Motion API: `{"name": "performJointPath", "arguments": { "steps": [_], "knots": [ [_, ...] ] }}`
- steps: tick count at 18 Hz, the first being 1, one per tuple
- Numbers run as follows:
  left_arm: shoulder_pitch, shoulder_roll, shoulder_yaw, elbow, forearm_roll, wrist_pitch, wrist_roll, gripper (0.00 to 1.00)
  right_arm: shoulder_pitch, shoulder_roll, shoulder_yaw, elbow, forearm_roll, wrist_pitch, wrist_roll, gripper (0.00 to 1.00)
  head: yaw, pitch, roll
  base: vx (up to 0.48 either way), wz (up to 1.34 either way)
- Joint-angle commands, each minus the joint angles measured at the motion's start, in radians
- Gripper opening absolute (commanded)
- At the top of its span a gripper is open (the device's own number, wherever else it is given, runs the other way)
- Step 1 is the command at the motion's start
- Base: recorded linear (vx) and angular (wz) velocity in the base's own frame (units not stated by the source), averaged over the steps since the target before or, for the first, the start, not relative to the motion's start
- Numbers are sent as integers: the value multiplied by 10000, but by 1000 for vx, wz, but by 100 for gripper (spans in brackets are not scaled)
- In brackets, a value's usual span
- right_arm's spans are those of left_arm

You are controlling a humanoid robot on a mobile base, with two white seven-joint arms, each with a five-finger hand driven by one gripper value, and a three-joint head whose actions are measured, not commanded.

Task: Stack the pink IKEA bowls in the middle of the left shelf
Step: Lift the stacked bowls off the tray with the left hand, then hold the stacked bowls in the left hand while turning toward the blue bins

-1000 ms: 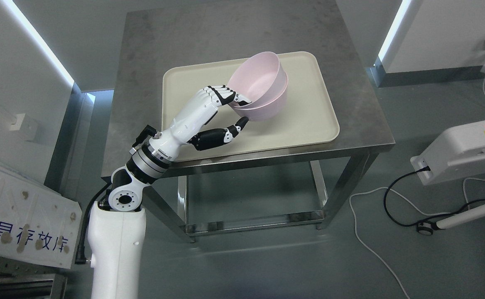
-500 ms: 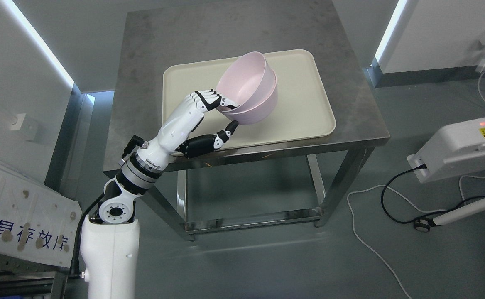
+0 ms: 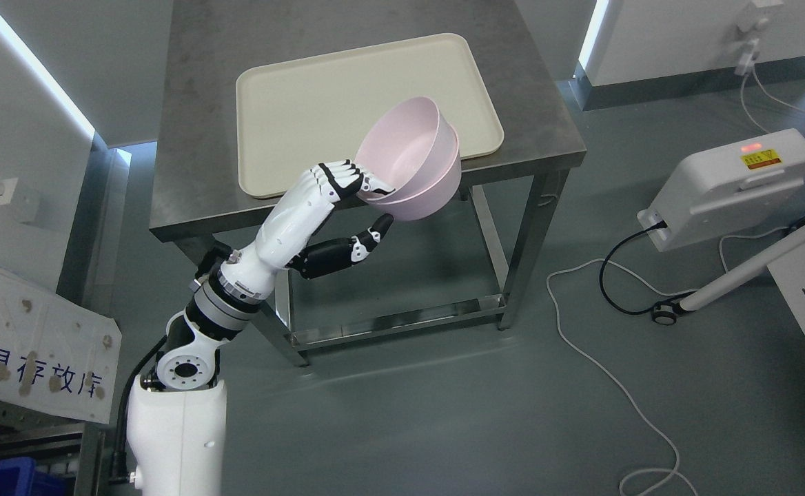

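Two pink bowls, nested one inside the other, are held off the desk, tilted, in front of its near edge toward the right corner. One left hand holds them: fingers clamped over the near rim, thumb under the outer wall. One cream tray lies on the desk, nothing on it. One white unit with a cable sits on the floor at right.

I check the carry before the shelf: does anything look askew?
Yes. The left hand holds the two nested bowls by the rim, tilted, opening toward the hand. The tray lies bare.
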State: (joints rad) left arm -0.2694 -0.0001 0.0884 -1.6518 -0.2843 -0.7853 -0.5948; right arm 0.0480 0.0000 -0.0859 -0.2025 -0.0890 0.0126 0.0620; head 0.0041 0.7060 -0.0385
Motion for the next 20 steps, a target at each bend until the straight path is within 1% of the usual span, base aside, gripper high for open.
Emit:
{"name": "performJointPath", "arguments": {
  "steps": [1, 5, 7, 20],
  "knots": [
    [330, 175, 67, -601, 449, -1, -4, 13, -4, -174, 0, 0, 0, -3, -6, 100, 0, 0, 0, -276, -187],
    [546, 175, 435, -601, 694, -1, -19, 13, -4, -174, 0, 0, 0, -3, -6, 100, 0, 0, 0, -276, 7],
    [577, 175, 436, -570, 1261, -1, -203, 13, -4, -174, 0, 0, 0, -3, -6, 100, 0, 0, 0, -298, 121],
    [899, 175, 650, -632, 1462, -1, -219, 14, -4, -174, 0, 0, 0, -3, -6, 100, 0, 0, 0, -306, 66]
  ]
}}
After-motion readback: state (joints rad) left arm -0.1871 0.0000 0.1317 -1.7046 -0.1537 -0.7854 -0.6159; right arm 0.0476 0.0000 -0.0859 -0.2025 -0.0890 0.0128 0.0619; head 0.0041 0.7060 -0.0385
